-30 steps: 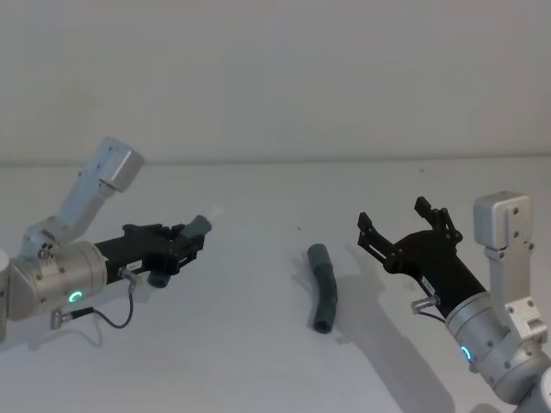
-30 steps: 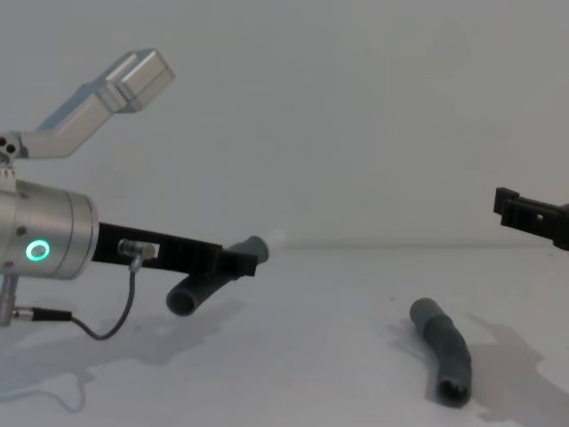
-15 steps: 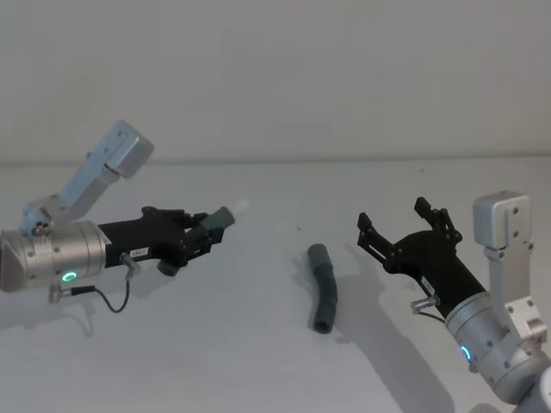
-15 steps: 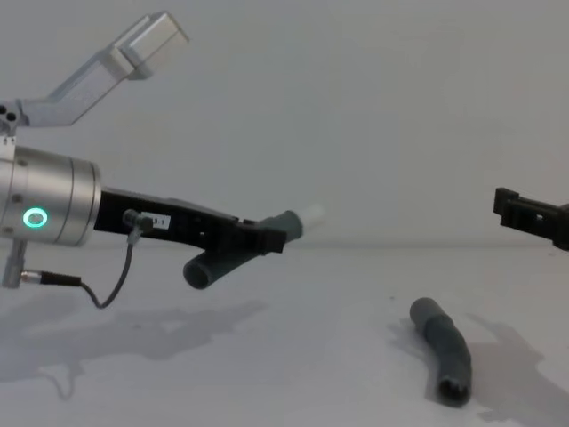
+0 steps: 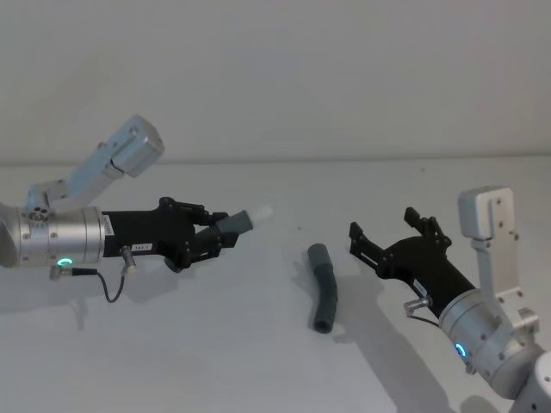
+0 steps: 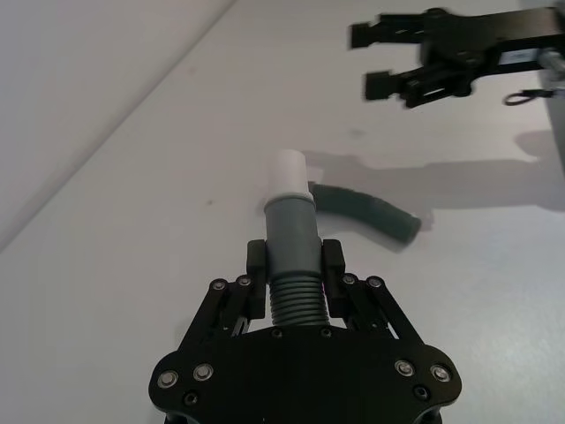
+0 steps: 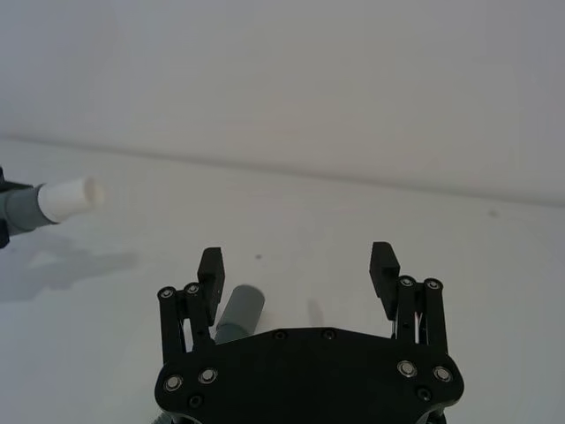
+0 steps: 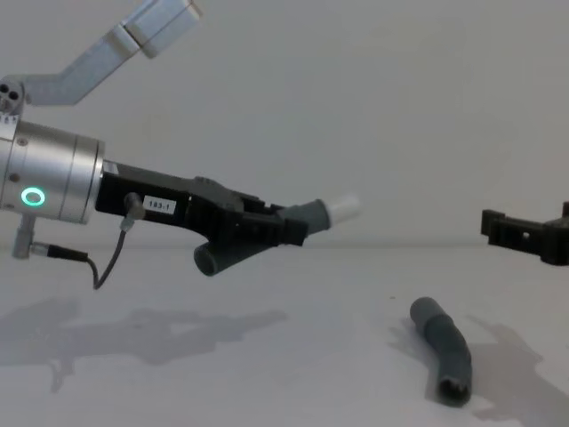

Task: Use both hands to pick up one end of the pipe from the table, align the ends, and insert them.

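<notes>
My left gripper (image 5: pixel 207 241) is shut on the ribbed middle of one grey pipe piece (image 5: pixel 231 225), held off the table (image 5: pixel 215 344) with its white tip (image 5: pixel 261 212) pointing right. In the left wrist view the jaws clamp that piece (image 6: pixel 291 238) from both sides. The other pipe piece (image 5: pixel 324 288) lies curved on the table at the centre, its open mouth (image 8: pixel 453 390) facing me. To its right and a little above it, my right gripper (image 5: pixel 384 225) hovers open and holds nothing. In the right wrist view this piece (image 7: pixel 237 314) shows just beyond one open finger.
The table is plain white, with a pale wall behind it. Free room lies between the two grippers around the lying piece (image 8: pixel 444 347). My left arm's cable (image 8: pixel 107 262) hangs under the wrist.
The left gripper has carried the white-tipped piece up and to the right, toward the centre. The right gripper has shifted slightly left and down toward the lying piece, still open.
</notes>
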Motion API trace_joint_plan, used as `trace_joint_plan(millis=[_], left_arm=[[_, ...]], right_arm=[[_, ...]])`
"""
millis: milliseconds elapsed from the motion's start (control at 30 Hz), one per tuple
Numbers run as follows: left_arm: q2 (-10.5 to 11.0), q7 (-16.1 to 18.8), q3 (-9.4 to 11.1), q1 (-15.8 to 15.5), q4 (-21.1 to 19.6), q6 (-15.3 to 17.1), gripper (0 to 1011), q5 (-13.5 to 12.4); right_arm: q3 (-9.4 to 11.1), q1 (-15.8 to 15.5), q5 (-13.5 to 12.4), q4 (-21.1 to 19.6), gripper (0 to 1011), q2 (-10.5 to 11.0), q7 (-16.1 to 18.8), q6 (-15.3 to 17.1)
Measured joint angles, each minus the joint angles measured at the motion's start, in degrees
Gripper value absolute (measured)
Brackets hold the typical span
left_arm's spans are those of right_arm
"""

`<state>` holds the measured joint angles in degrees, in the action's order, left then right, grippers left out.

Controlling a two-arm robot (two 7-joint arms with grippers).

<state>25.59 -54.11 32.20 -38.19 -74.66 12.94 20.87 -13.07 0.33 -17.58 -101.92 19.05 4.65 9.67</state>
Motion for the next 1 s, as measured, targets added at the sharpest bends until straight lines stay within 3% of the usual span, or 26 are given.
trace_joint_plan(millis=[167,400,567,1000], left_arm=[[0.3,-4.1,1.7,-2.1,1.9,-4.3,336,-0.9],[0.4,-7.3,3.2,-3.9,3.3,-8.7,336,-1.8],[0.5,-9.0,4.1,-5.1,4.3,-11.5,336,-2.1],[0.5,-10.8,5.0,-6.1,5.2,-14.2,336,-2.5]], right_arm=[[-0.5,1.0,-0.5,-0.5,1002,0.3,0.7,4.7],[-1.4,2.4,-0.7,-1.1,1002,0.4,1.3,9.9],[-2.0,3.4,-0.7,-1.1,1002,0.0,1.5,12.1],[-3.1,5.3,0.2,0.4,1002,-1.4,1.4,14.7]])
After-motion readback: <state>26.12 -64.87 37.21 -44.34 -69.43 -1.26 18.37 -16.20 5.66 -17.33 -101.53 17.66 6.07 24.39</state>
